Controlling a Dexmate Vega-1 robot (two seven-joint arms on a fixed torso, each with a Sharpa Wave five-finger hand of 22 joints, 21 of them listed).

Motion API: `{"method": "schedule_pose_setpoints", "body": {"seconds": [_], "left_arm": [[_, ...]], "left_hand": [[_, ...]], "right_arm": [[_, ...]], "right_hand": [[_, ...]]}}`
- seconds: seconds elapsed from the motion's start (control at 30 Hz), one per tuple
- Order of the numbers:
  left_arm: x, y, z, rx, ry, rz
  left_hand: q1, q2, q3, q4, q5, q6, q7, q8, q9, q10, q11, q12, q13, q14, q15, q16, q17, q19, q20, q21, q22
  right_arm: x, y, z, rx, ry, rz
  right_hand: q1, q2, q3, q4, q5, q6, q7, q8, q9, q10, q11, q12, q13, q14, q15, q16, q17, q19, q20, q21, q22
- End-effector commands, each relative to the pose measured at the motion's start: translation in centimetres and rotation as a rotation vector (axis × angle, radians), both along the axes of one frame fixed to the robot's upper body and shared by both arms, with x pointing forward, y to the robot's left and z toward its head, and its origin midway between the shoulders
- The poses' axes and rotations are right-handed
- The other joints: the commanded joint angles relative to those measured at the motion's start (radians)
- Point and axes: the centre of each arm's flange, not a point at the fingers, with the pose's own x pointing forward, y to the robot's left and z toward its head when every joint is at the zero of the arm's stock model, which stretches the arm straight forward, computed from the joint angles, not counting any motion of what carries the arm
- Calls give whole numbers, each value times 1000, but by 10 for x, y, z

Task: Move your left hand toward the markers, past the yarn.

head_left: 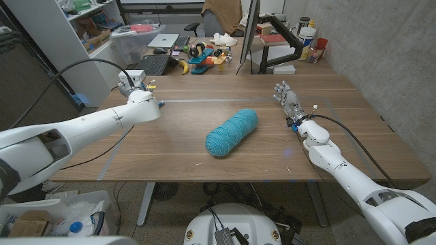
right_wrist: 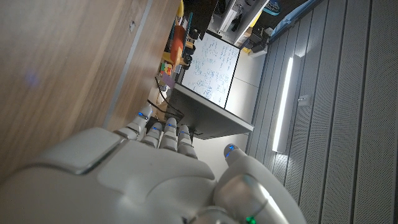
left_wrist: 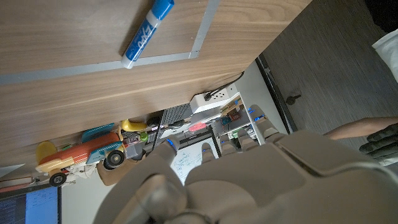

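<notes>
The yarn (head_left: 231,132) is closest to the camera in the head view, a fat teal skein lying at a slant in the middle of the wooden table (head_left: 204,160), with its strands wound lengthwise. It sits off to the inner side of the left hand (head_left: 133,82) and well apart from it, nothing touching it. The left hand is out at the far left part of the table, and honestly I can't tell if its fingers are spread or curled (the wrist blocks them in the head view, and the wrist camera mostly gets the back of the hand). Just beyond its fingers the left wrist view shows a blue marker (left_wrist: 147,32) lying on the wood beside a strip of tape (left_wrist: 93,64). Past the table edge there's a toy truck (left_wrist: 84,152). The right hand (head_left: 288,101) is on the far side of the yarn, fingers straight and apart, holding nothing.
</notes>
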Motion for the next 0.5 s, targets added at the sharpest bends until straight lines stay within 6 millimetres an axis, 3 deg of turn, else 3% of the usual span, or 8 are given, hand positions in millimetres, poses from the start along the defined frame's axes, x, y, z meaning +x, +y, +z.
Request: {"method": "schedule_pose_setpoints", "body": {"seconds": [0.03,0.5], "left_arm": [[4,13,0,-35,40,28],[20,20,1,-61,124,56]], "left_hand": [[4,9,-2,2,7,-249,-7,5,3,-256,5,4,2,-273,-12,-1,3,-330,6,-5,2],[5,7,-7,1,9,-258,-6,6,4,-269,8,4,3,-282,-7,-1,3,-338,4,-9,3]], "right_arm": [[2,-3,-5,-1,10,-12],[0,-7,-5,0,3,-15]], "right_hand": [[-2,121,-3,-1,5,10,4,9,2,0,2,0,4,-5,1,1,4,5,-101,-3,2],[-2,121,-4,-1,5,10,3,9,2,0,1,0,4,-5,1,1,4,6,-102,-8,3]]}}
